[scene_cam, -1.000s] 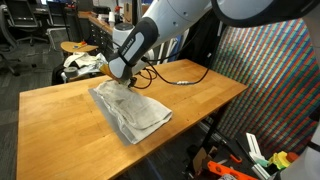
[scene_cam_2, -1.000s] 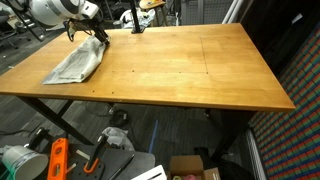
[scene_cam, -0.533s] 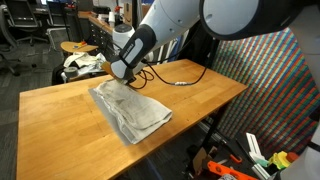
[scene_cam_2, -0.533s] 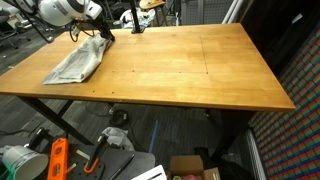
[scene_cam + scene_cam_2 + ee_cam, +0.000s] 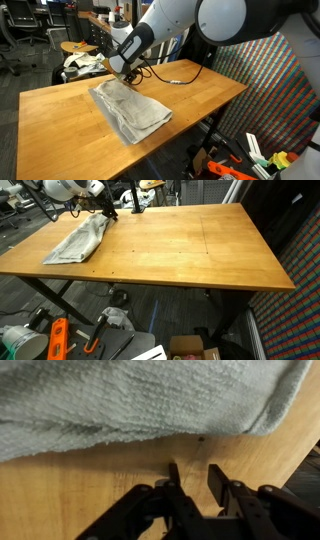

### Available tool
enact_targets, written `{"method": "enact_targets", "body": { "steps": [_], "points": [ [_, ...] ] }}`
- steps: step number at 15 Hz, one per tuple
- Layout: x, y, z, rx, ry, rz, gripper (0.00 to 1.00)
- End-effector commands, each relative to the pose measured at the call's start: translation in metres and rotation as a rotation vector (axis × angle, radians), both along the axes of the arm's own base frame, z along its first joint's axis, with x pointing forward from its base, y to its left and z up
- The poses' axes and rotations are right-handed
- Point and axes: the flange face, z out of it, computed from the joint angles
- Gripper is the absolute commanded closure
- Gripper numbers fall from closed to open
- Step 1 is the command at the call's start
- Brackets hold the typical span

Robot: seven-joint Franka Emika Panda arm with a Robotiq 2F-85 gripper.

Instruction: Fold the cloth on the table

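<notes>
The cloth [image 5: 132, 110] lies folded and wrinkly on the table [image 5: 55, 120], near one long edge; it also shows in an exterior view [image 5: 78, 242]. My gripper [image 5: 126, 74] hangs just above the cloth's far corner, also in an exterior view [image 5: 105, 213]. In the wrist view the gripper [image 5: 195, 468] is open by a narrow gap, with bare wood [image 5: 80, 485] between the fingers. The cloth's hem [image 5: 130, 400] lies just beyond the fingertips, apart from them.
A black cable [image 5: 176, 78] hangs in loops from the arm. A round stool [image 5: 78, 48] with a white bundle [image 5: 82, 64] stands beyond the table's far end. Beside the table lie an orange tool [image 5: 57, 340] and a cardboard box [image 5: 190, 348].
My gripper has moved slightly sideways near the cloth's far corner and partly closed. The cloth lies as before.
</notes>
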Motion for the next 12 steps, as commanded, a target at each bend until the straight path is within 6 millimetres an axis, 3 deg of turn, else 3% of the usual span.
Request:
{"method": "enact_targets", "body": {
  "steps": [1,5,12],
  "points": [
    [0.009,0.008,0.024,0.005,-0.016,0.021,0.31],
    [0.017,0.028,0.032,0.006,-0.013,0.042,0.00],
    [0.025,0.062,0.024,-0.016,0.051,0.057,0.00]
  ]
}}
